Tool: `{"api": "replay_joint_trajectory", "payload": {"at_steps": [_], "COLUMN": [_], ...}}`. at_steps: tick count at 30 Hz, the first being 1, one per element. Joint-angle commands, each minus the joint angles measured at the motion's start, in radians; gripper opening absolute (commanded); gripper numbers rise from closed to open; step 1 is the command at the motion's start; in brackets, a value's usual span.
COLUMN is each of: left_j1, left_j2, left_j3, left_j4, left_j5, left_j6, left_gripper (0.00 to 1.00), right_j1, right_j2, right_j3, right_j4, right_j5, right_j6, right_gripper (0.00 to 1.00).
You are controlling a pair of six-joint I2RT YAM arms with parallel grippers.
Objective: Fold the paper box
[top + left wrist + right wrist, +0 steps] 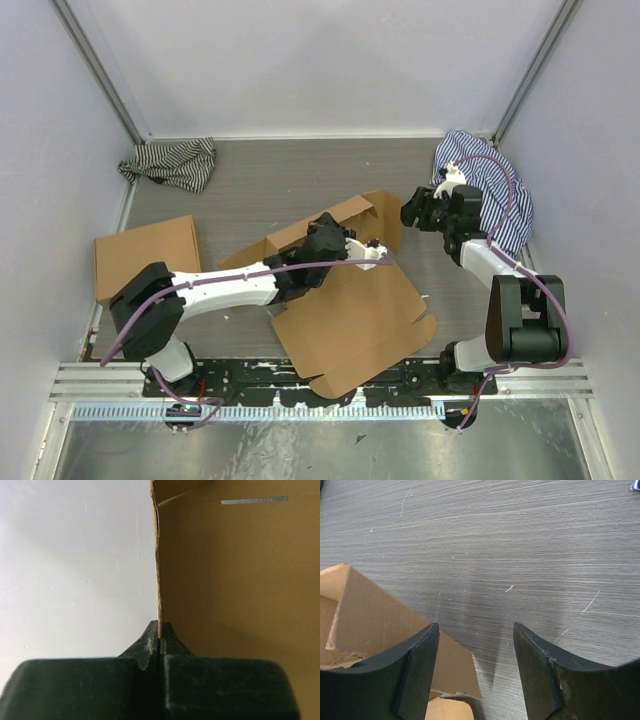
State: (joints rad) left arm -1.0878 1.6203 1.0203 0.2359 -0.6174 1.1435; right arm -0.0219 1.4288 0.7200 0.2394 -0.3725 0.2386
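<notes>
- The paper box (352, 325) lies partly unfolded on the table (280, 170), centre-near.
- The left claw (160, 630) is pinching its upright flap edge.
- The right claw (476, 627) is spread and hovers just right of that flap.

paper box (350, 310): plain brown cardboard, no print; one thin slot cut through a panel, showing grey table, in the left wrist view
flat box (145, 258), left: the same plain brown
counter (290, 170): grey with fine wood-grain streaks
far-left cloth (172, 162): narrow black and white stripes
far-right cloth (505, 200): blue and white stripes
left arm (225, 288): white shell, black joints
cables (567, 325): purple
left end effector (160, 630): black
right end effector (476, 625): black
walls (320, 60): plain pale whitish-lavender
</notes>
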Motion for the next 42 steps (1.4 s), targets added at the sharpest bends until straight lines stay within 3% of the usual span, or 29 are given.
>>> {"api": "replay_joint_trajectory", "payload": {"at_steps": [1, 15, 31, 37, 42], "left_j1": [0.005, 0.005, 0.005, 0.005, 0.004], "left_j2": [0.023, -0.022, -0.033, -0.033, -0.045], "left_j3": [0.052, 0.002, -0.017, -0.008, -0.003], "left_j4": [-0.03, -0.007, -0.022, -0.047, -0.071], "left_j5": [-0.032, -0.005, -0.011, -0.019, -0.021], "left_j6": [-0.016, -0.047, -0.097, -0.119, -0.134], "left_gripper": [0.0, 0.0, 0.0, 0.0, 0.0], "right_j1": [-0.003, 0.025, 0.051, 0.047, 0.011], "right_j2": [-0.01, -0.013, 0.051, 0.053, 0.097], "right_j3": [0.029, 0.015, -0.027, -0.014, 0.025], "right_j4": [0.043, 0.043, 0.192, 0.17, 0.166], "right_j5": [-0.097, -0.286, -0.418, -0.407, -0.482], "right_j6": [-0.01, -0.069, -0.135, -0.176, -0.18], "right_gripper": [0.65, 0.61, 0.73, 0.76, 0.77]}}
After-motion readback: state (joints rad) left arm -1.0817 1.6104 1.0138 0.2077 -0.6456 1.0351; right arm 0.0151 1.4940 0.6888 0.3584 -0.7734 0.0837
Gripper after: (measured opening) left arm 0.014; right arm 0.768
